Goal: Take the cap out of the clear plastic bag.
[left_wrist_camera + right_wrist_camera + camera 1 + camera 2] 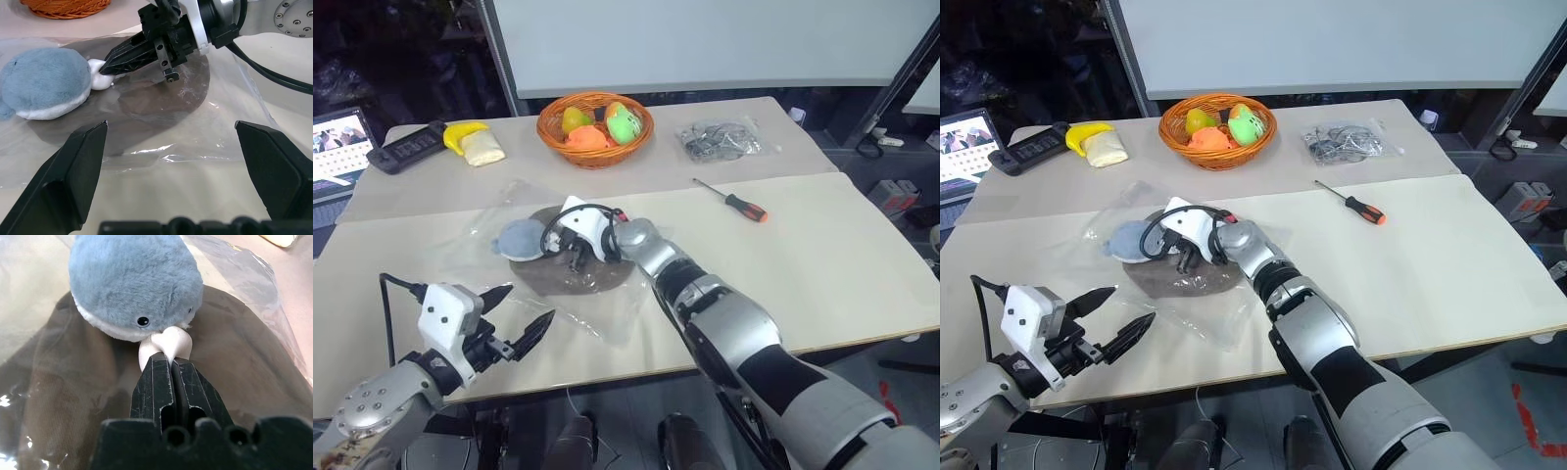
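Two grippers: the right gripper (171, 363) pinches the white nub of a blue plush toy (133, 284) lying atop the clear plastic bag (230, 122) with the cap inside; the left gripper (516, 320) hovers wide open, empty, nearby.

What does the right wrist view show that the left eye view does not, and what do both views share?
Right wrist view: the black eye and white nub of the blue plush, the nub at the tips of the shut right gripper. Left eye view: the fruit basket, screwdriver, bag of metal parts and open left gripper. Both: the plush over the brown cap in the clear plastic bag.
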Available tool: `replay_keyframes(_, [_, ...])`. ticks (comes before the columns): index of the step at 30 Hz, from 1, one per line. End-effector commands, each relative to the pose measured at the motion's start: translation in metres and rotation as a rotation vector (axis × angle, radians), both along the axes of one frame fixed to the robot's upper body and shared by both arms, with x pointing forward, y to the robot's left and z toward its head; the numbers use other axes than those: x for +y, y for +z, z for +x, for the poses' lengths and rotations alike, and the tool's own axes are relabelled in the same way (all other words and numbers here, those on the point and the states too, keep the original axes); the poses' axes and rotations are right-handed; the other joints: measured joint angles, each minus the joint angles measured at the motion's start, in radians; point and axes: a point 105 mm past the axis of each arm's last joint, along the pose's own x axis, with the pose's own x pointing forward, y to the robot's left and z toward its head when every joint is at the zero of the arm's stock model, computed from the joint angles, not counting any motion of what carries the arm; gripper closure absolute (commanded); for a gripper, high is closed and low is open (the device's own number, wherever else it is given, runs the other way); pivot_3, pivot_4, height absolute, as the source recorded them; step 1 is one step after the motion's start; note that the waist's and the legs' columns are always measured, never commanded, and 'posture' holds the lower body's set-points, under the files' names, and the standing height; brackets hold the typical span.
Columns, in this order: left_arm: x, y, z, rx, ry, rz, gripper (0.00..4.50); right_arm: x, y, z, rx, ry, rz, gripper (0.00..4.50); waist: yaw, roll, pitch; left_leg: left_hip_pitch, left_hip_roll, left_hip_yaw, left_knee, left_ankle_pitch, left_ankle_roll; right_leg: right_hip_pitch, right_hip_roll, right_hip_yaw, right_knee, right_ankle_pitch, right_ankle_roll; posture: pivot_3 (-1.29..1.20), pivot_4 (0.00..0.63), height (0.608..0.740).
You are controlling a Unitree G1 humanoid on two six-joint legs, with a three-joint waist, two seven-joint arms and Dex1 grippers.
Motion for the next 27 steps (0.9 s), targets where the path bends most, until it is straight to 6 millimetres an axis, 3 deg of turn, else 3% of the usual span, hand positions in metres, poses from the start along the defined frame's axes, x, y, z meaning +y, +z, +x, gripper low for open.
replay_keyframes(1, [0.0,0.007,0.001,-0.033,0.0,0.019,0.0,0.039,0.017,-0.023,0.035,0.093,0.118,4.46,0.0,0.0,0.0,0.0,0.0,0.0,0.0,0.0,0.0,0.0,0.0,0.0,0.0,0.0,0.0,0.0,0.15,0.74])
replay_keyframes(3, [-0.001,0.007,0.001,-0.032,-0.001,0.02,0.0,0.036,0.043,-0.019,0.046,0.101,0.214,4.46,0.0,0.0,0.0,0.0,0.0,0.0,0.0,0.0,0.0,0.0,0.0,0.0,0.0,0.0,0.0,0.0,0.15,0.74])
replay_keyframes(9, [0.0,0.006,0.003,-0.031,-0.002,0.018,0.0,0.015,0.088,-0.001,0.043,0.057,0.365,4.46,0.0,0.0,0.0,0.0,0.0,0.0,0.0,0.0,0.0,0.0,0.0,0.0,0.0,0.0,0.0,0.0,0.15,0.74])
replay_keyframes(20, [-0.002,0.006,0.005,-0.032,-0.018,0.023,0.0,-0.003,0.093,0.012,0.019,-0.022,0.392,4.46,0.001,0.0,0.0,0.0,0.0,0.0,0.0,0.0,0.0,0.0,0.0,0.0,0.0,0.0,-0.001,0.0,0.15,0.74])
replay_keyframes(24, [-0.003,0.006,0.005,-0.033,-0.022,0.023,0.0,-0.048,0.105,0.045,-0.08,-0.269,0.395,4.46,0.008,0.0,0.0,0.0,0.0,0.0,0.0,0.0,0.0,0.0,0.0,0.0,0.0,0.0,-0.001,0.0,0.15,0.74])
replay_keyframes(27, [-0.003,0.006,0.005,-0.033,-0.022,0.025,0.0,-0.097,0.108,0.068,-0.135,-0.483,0.375,4.46,0.015,0.0,0.0,0.0,0.0,0.0,0.0,0.0,0.0,0.001,-0.001,0.0,-0.001,0.0,-0.001,0.0,0.15,0.74])
